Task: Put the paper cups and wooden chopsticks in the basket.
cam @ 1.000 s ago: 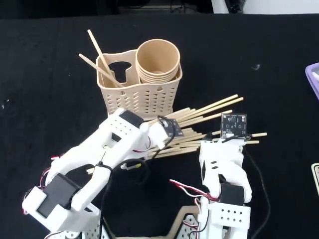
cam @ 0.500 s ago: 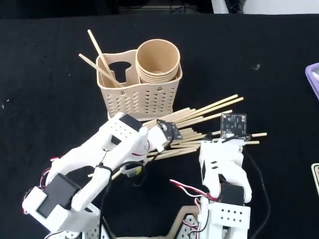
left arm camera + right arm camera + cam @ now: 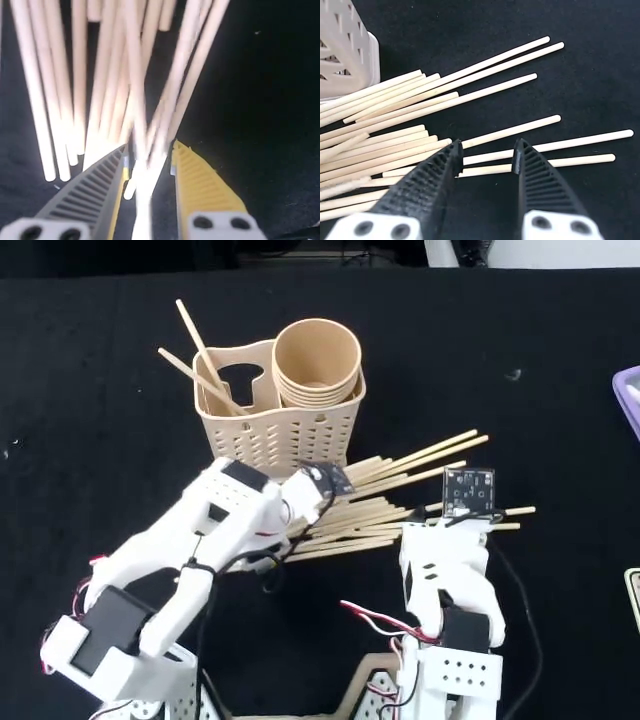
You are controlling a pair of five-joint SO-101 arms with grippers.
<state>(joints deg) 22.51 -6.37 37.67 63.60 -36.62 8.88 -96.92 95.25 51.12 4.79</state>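
Observation:
A beige slotted basket [image 3: 285, 435] stands at the back of the black table. It holds a stack of paper cups [image 3: 316, 358] and two slanting wooden chopsticks [image 3: 200, 348]. Many loose chopsticks [image 3: 410, 475] lie fanned out in front of it. The left arm [image 3: 215, 525] reaches over the near end of that pile. Its gripper [image 3: 148, 150] is part open around a few chopsticks [image 3: 142, 125] that run between the grey and yellow fingers. The right gripper [image 3: 487, 150] hangs open just above the pile's right side, over two long chopsticks [image 3: 560, 150], with nothing held.
A corner of a purple container [image 3: 628, 392] shows at the table's right edge. The basket's white wall [image 3: 342, 50] is close to the right gripper. Open black cloth lies to the left of the basket and far right of the pile.
The left arm's wrist has shifted left and toward the basket, and the chopstick ends by it have moved with it. The right arm has stayed still.

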